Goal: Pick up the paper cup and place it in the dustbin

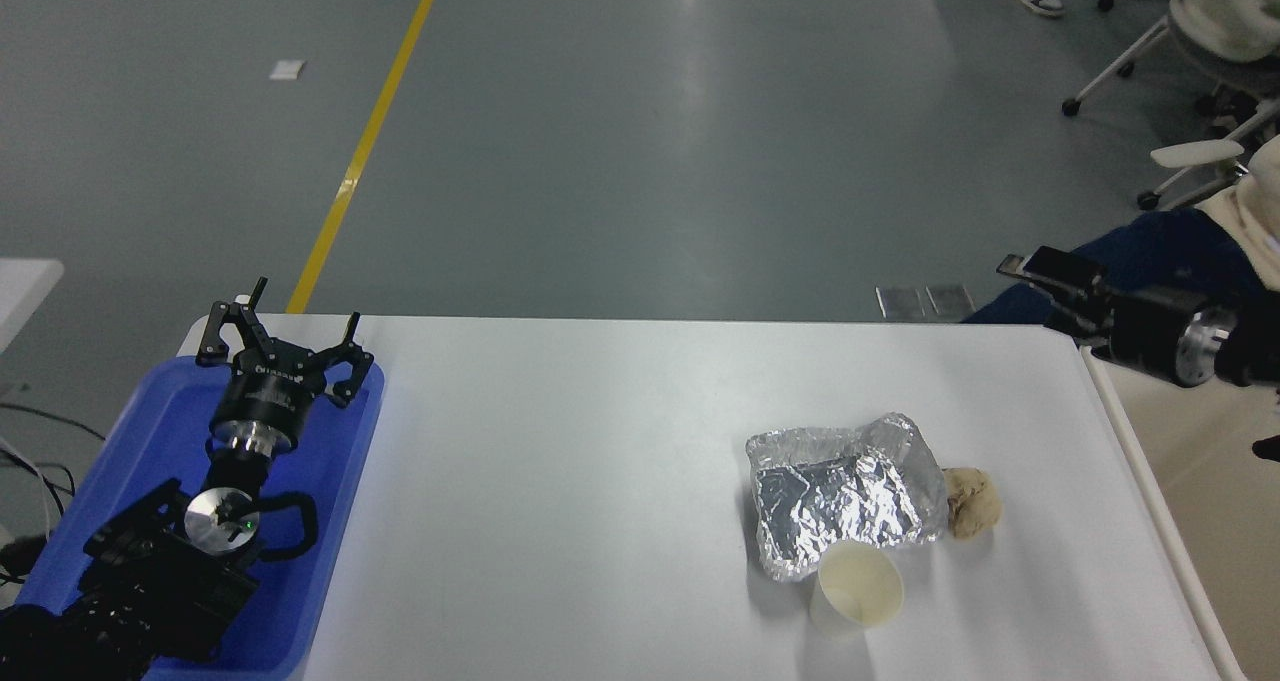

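Note:
The paper cup (856,589) stands upright, mouth up, near the front of the white table (600,441), touching the front edge of a crumpled foil tray (845,496). The beige dustbin (1140,461) stands against the table's right edge; only its rim and part of its inside show. My right gripper (1032,286) comes in from the right edge, turned sideways and pointing left, above the table's far right corner and the bin's far end. It is open and empty, well behind and right of the cup. My left gripper (283,336) is parked open over the blue tray.
A blue plastic tray (335,521) lies at the table's left end under the left arm. A small tan doughy lump (973,503) lies right of the foil tray. A seated person's dark-blue legs (1150,246) and office chairs (1200,81) are beyond the far right corner.

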You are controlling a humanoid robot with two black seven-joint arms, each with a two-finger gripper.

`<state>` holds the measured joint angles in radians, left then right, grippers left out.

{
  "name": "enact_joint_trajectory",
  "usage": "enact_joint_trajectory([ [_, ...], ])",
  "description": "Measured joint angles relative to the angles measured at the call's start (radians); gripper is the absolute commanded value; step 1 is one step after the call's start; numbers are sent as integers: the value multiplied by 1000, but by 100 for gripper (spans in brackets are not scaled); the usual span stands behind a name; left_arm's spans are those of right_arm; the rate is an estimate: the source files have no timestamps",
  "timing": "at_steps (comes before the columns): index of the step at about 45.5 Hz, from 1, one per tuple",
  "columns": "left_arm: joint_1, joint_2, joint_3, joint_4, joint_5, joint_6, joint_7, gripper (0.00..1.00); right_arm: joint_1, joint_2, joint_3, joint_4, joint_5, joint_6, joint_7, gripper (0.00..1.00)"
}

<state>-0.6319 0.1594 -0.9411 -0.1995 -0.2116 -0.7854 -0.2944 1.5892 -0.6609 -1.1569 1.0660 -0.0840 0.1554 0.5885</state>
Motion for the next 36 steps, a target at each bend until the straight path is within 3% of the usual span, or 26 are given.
enact_joint_trajectory([
  [9,0,0,0,1,0,0,0,100,205,98,-230,63,-19,246,-6,100],
  [18,0,0,0,1,0,0,0,100,385,173,-332,125,-138,481,-7,100],
  [31,0,0,0,1,-1,0,0,100,544,252,-365,218,-321,591,-13,100],
  [36,0,0,0,1,-1,0,0,100,630,275,-358,290,-383,608,-49,100],
])
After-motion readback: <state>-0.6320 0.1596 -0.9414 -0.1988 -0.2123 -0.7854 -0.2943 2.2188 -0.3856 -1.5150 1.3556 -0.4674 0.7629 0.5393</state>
